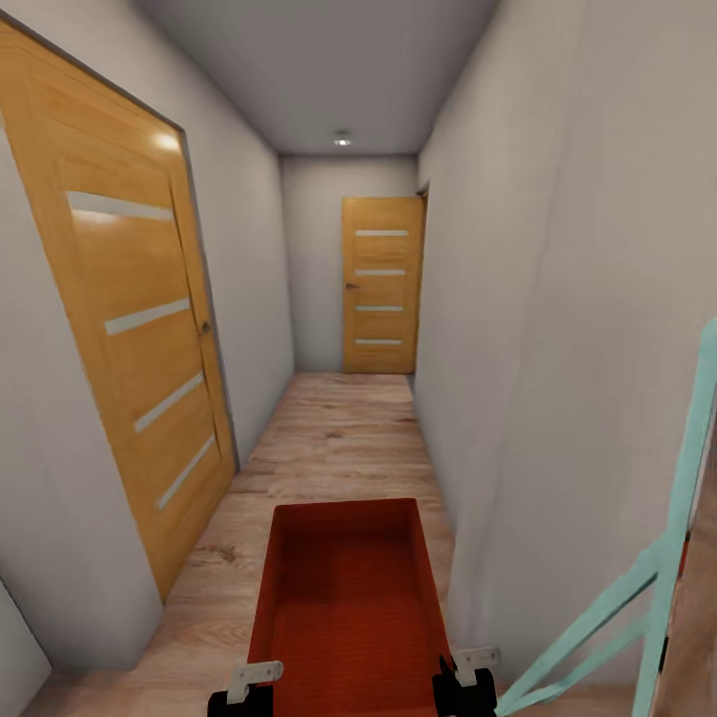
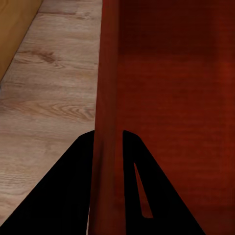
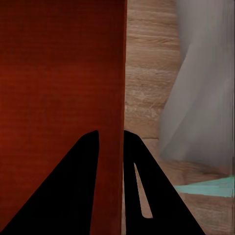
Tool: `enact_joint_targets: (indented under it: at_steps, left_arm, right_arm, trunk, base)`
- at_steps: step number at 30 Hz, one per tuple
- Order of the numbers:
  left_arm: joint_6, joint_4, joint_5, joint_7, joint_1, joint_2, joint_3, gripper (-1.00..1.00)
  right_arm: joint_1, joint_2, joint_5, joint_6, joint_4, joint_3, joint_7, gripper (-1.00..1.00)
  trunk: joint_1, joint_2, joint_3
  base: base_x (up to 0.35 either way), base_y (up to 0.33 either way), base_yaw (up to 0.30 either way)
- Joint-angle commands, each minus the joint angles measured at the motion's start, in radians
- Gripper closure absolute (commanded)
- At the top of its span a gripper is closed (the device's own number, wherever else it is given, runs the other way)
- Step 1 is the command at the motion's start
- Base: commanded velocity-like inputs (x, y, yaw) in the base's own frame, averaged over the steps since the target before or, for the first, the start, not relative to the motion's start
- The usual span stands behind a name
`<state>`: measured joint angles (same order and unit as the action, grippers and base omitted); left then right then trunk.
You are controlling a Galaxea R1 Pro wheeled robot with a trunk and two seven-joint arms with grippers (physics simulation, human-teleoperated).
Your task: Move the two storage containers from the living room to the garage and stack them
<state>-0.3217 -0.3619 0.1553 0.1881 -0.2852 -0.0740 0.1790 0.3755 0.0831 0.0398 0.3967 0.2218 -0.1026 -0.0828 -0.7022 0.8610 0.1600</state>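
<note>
Orange-red storage container (image 1: pixel 347 597) hangs over hallway planks, left gripper (image 2: pixel 107 142) and right gripper (image 3: pixel 111 142) each clamping a side wall.

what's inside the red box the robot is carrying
The storage container looks empty: bare red bottom and walls. Its nearest end, between the left gripper and right gripper, is cut off.

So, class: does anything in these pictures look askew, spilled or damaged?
Nothing stands out. The red box sits level and empty, its side walls pinched by the left claw and right claw, in a tidy hallway.
</note>
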Motion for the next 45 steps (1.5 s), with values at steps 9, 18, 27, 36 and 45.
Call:
enact_joint_targets:
  at_steps: [9, 18, 27, 36, 45]
  left_arm:
    - [-0.007, 0.000, 0.015, 0.013, 0.000, 0.003, 0.020, 1.00]
    - [-0.007, 0.000, 0.015, 0.013, 0.000, 0.004, 0.020, 1.00]
    - [-0.007, 0.000, 0.013, 0.014, 0.000, 0.004, 0.020, 1.00]
    - [-0.007, 0.000, 0.013, 0.014, 0.000, 0.003, 0.019, 1.00]
    - [-0.007, 0.000, 0.013, 0.014, 0.000, 0.003, 0.018, 1.00]
  right_arm:
    - [0.002, 0.000, 0.006, 0.002, -0.002, -0.006, -0.012, 1.00]
    - [0.002, 0.000, 0.006, 0.001, -0.002, -0.006, -0.014, 1.00]
    - [0.002, 0.000, 0.006, 0.002, -0.002, -0.006, -0.012, 1.00]
    - [0.002, 0.000, 0.006, 0.002, -0.002, -0.006, -0.012, 1.00]
    - [0.002, 0.000, 0.006, 0.002, -0.002, -0.006, -0.012, 1.00]
  trunk:
    - [-0.001, 0.001, 0.001]
    - [-0.001, 0.001, 0.001]
    - [-0.001, 0.001, 0.001]
    - [-0.001, 0.001, 0.001]
    - [-0.001, 0.001, 0.001]
  base:
    - [0.340, 0.106, -0.088]
    - [0.337, 0.172, 0.001]
    - [0.338, 0.026, 0.080]
    - [0.338, 0.001, 0.005]
    - [0.338, 0.000, -0.040]
